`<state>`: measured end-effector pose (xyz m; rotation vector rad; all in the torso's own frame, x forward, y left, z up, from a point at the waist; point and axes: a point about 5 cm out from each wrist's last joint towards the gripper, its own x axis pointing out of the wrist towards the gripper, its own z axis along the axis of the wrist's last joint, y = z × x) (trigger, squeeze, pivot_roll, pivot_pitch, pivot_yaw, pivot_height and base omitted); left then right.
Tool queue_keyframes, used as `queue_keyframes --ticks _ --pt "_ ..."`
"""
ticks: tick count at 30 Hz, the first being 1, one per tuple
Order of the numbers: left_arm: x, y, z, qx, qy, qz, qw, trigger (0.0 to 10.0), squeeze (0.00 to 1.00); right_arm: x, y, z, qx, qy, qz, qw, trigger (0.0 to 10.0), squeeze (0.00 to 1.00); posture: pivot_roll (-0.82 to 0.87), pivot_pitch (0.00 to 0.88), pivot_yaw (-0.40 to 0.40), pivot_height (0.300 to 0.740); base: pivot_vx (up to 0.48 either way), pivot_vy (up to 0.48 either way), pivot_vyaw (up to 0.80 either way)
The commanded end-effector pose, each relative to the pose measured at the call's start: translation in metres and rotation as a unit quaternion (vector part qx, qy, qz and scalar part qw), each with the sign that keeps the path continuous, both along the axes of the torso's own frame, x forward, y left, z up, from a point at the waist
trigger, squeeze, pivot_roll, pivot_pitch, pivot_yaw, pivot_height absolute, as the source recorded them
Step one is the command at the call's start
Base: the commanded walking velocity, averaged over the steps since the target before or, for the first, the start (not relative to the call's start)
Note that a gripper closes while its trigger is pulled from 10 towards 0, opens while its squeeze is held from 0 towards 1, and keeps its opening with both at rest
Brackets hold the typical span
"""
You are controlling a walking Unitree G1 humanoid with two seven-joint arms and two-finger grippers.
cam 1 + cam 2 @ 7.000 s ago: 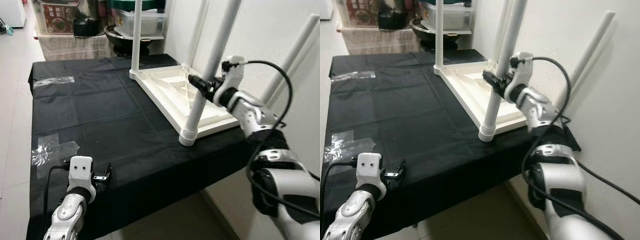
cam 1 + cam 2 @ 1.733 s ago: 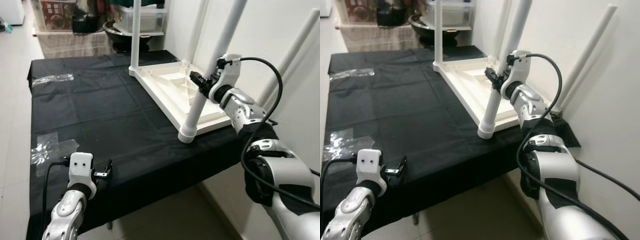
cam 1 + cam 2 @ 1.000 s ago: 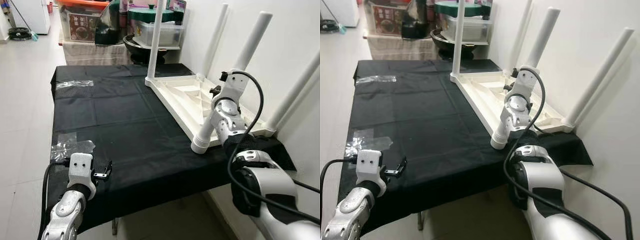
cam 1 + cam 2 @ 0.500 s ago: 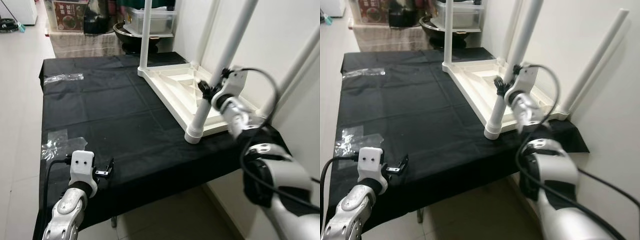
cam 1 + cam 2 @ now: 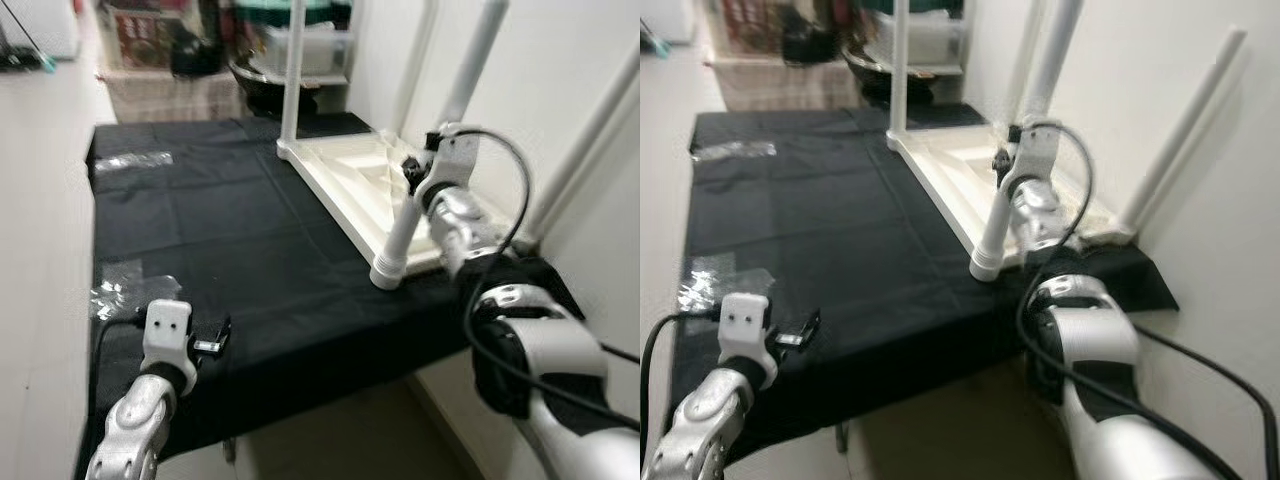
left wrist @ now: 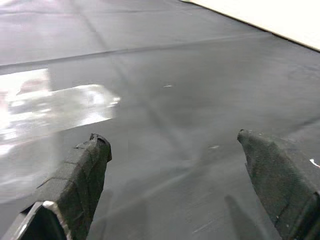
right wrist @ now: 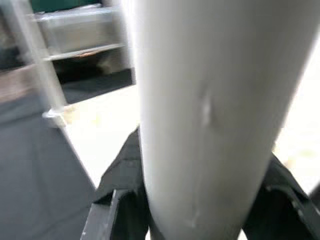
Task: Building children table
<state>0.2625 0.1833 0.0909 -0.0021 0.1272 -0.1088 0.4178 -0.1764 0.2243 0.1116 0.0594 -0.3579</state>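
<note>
A white children's table (image 5: 345, 172) lies upside down on the black-covered worktable (image 5: 230, 230), at its right side, with its white legs pointing up. My right gripper (image 5: 411, 172) is shut on the nearest leg (image 5: 400, 235), about a third of the way up from its socket. In the right wrist view that leg (image 7: 205, 115) sits between the two black fingers (image 7: 120, 172). My left gripper (image 5: 213, 338) hovers open just over the black cloth (image 6: 165, 90) near the front left edge, with nothing between its fingers.
Two patches of clear tape (image 5: 125, 288) (image 5: 132, 160) stick to the cloth on the left. A white wall (image 5: 570, 90) runs close along the right side. Storage boxes and a dark pot (image 5: 270, 75) stand behind the worktable. Tiled floor (image 5: 40, 230) lies to the left.
The head camera has swayed, so the whole picture has shifted. My right gripper stays on the same leg and my left arm keeps its place near the front edge.
</note>
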Motion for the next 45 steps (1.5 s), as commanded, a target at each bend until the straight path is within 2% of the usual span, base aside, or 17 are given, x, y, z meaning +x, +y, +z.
queue_keyframes --ticks 1,7,8,10,11,15,18,19,21,22,28,30,36,37,42,43,45 --pt "0.001 -0.002 0.001 0.000 0.002 -0.007 1.000 10.0 0.00 -0.012 0.011 -0.050 0.038 0.102 -0.029 0.994 10.0 0.00 0.08 0.000 -0.113 0.740 0.000 0.000 0.00" --pt "0.001 -0.001 0.000 0.000 0.002 -0.004 1.000 10.0 0.00 -0.008 0.035 -0.039 0.070 0.062 0.048 0.994 10.0 0.00 0.08 0.000 -0.118 0.740 0.000 0.000 0.00" --pt "0.000 -0.001 0.000 0.000 0.002 -0.003 1.000 10.0 0.00 -0.006 0.031 -0.027 0.058 0.021 0.078 0.995 10.0 1.00 0.08 0.000 -0.123 0.740 0.000 0.000 0.00" --pt "-0.001 -0.001 -0.001 -0.001 0.003 -0.001 1.000 10.0 0.00 -0.001 0.015 -0.009 0.036 -0.011 0.112 0.993 10.0 1.00 0.07 0.000 -0.125 0.740 0.000 0.000 0.00" --pt "-0.002 0.000 -0.002 -0.001 0.003 0.000 1.000 10.0 0.00 0.002 0.006 0.001 0.028 -0.013 0.123 0.992 10.0 0.00 0.07 0.000 -0.125 0.740 0.000 0.000 0.00" --pt "-0.002 0.000 -0.002 -0.001 0.003 0.001 1.000 10.0 0.00 0.002 0.002 0.006 0.030 -0.019 0.130 0.991 10.0 0.00 0.07 0.000 -0.125 0.740 0.000 0.000 0.00" --pt "-0.002 -0.001 -0.002 -0.003 0.003 0.001 1.000 10.0 0.00 0.001 -0.001 0.020 0.049 -0.064 0.226 0.971 10.0 0.00 0.07 0.000 -0.126 0.740 0.000 0.000 0.00" --pt "-0.002 -0.002 -0.002 -0.003 0.002 -0.001 1.000 10.0 0.00 -0.001 -0.002 0.020 0.044 -0.073 0.290 0.953 1.8 0.00 0.07 0.000 -0.123 0.740 0.000 0.000 0.00" --pt "-0.001 -0.002 -0.002 -0.003 0.002 -0.002 1.000 10.0 0.00 -0.004 -0.003 0.019 0.039 -0.075 0.333 0.939 1.8 0.00 0.07 0.000 -0.123 0.740 0.000 0.000 0.00" --pt "-0.001 -0.002 -0.001 -0.003 0.002 -0.003 1.000 10.0 0.00 -0.006 -0.002 0.013 0.031 -0.065 0.369 0.927 0.0 0.00 0.07 0.000 -0.122 0.740 0.000 0.000 0.00" --pt "0.000 -0.001 0.000 0.000 0.001 -0.004 1.000 10.0 0.00 -0.007 -0.009 -0.013 0.036 0.019 0.339 0.940 0.0 0.00 0.08 0.000 -0.122 0.740 0.000 0.000 0.00" --pt "0.000 0.000 0.000 0.001 0.001 -0.003 1.000 10.0 0.00 -0.011 -0.032 -0.044 0.080 0.082 0.097 0.989 0.0 0.00 0.08 0.000 -0.117 0.740 0.000 0.000 0.00" --pt "0.000 -0.001 0.001 0.000 0.001 -0.004 1.000 10.0 0.00 -0.027 -0.030 -0.083 0.146 0.135 -0.093 0.976 0.0 0.00 0.08 0.000 -0.122 0.740 0.000 0.000 0.00" --pt "0.000 0.000 0.002 0.001 0.000 -0.002 1.000 10.0 0.00 -0.025 -0.013 -0.087 0.163 0.143 -0.067 0.974 9.8 0.00 0.09 0.000 -0.126 0.740 0.000 0.000 0.00" --pt "-0.003 0.003 0.001 0.002 0.002 0.000 1.000 10.0 0.00 -0.015 0.008 -0.067 0.135 0.104 0.031 0.985 10.0 0.00 0.09 0.000 -0.129 0.740 0.000 0.000 0.00" --pt "-0.003 0.003 0.001 0.003 0.002 0.001 1.000 10.0 0.00 -0.012 0.002 -0.056 0.119 0.078 0.045 0.989 10.0 1.00 0.09 0.000 -0.131 0.740 0.000 0.000 0.00" --pt "-0.003 0.003 0.001 0.003 0.002 0.001 1.000 10.0 0.00 -0.011 -0.003 -0.050 0.110 0.063 0.051 0.991 10.0 1.00 0.09 0.000 -0.131 0.740 0.000 0.000 0.00"
